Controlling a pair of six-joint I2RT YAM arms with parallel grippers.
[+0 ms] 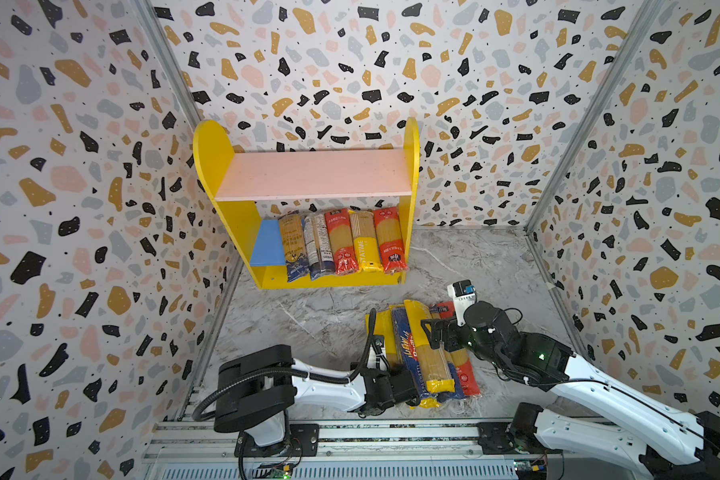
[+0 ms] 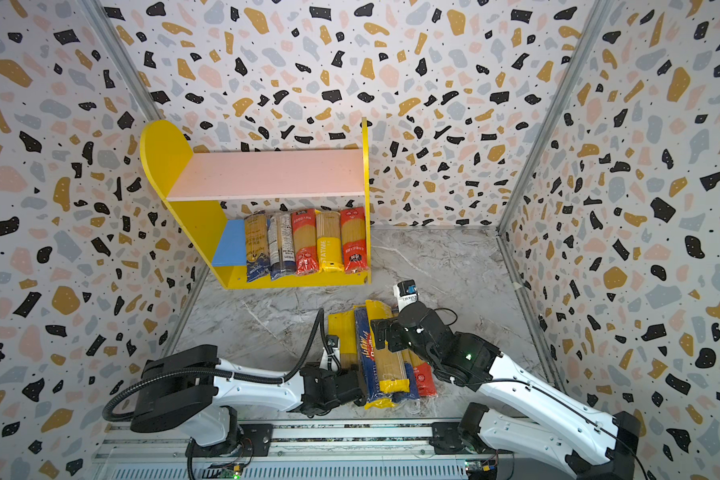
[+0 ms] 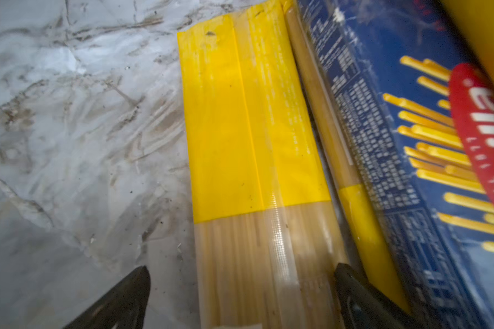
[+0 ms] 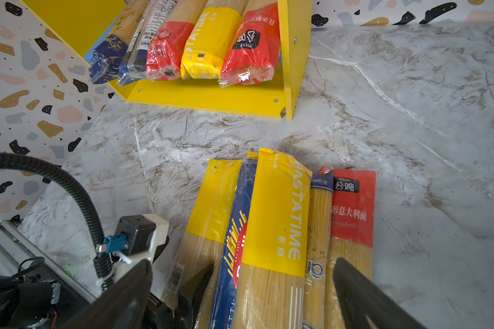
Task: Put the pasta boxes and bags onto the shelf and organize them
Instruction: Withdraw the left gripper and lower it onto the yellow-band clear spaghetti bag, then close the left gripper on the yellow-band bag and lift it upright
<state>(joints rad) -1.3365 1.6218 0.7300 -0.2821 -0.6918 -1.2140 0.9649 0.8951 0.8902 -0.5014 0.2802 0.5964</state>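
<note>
The shelf [image 1: 213,158] stands at the back with its pink upper board bare. Several pasta packs [image 1: 341,245] lie side by side on its blue lower board. More packs lie in a pile on the marble table: a yellow pack [image 3: 240,128] at the left edge, a blue Barilla pack [image 3: 382,142], a yellow Pastatime pack [image 4: 277,213] on top and a red pack [image 4: 354,210]. My left gripper [image 3: 240,284] is open low over the leftmost yellow pack, one finger on each side of it. My right gripper [image 4: 243,273] hangs open above the Pastatime pack.
Terrazzo-patterned walls [image 1: 80,208] close in the table on three sides. The left part of the blue board [image 1: 267,245] is bare. A metal rail [image 1: 350,432] runs along the front edge. The left arm's cable loop [image 4: 69,185] rises next to the pile.
</note>
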